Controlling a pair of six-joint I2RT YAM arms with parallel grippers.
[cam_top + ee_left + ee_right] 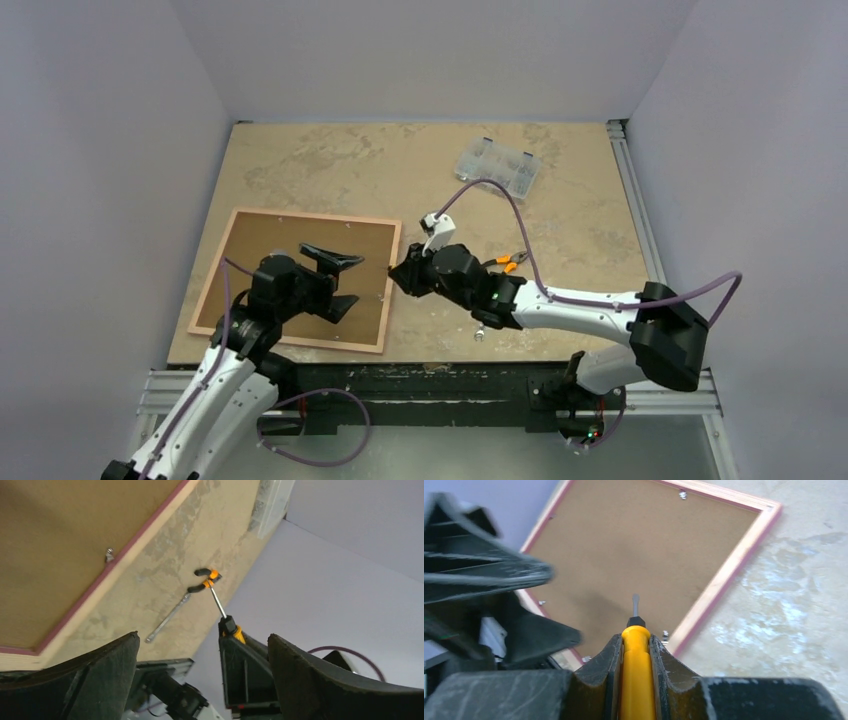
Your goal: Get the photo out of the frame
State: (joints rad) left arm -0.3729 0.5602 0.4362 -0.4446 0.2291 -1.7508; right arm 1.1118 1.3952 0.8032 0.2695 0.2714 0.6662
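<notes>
Fingers (599,672) on R gripper (635,642) are pinching yellow screwdriver (637,680), tip pointing at photo's brown backing board (624,545), lying face-down in pink frame (730,572), lower left of top view. L gripper (350,280) is hovering over board, fingers spread wide. Print side hidden.

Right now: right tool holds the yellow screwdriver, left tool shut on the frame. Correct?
Not quite. The left tool is open above the frame, gripping nothing; the top view shows it. The right tool does hold the yellow screwdriver.
</notes>
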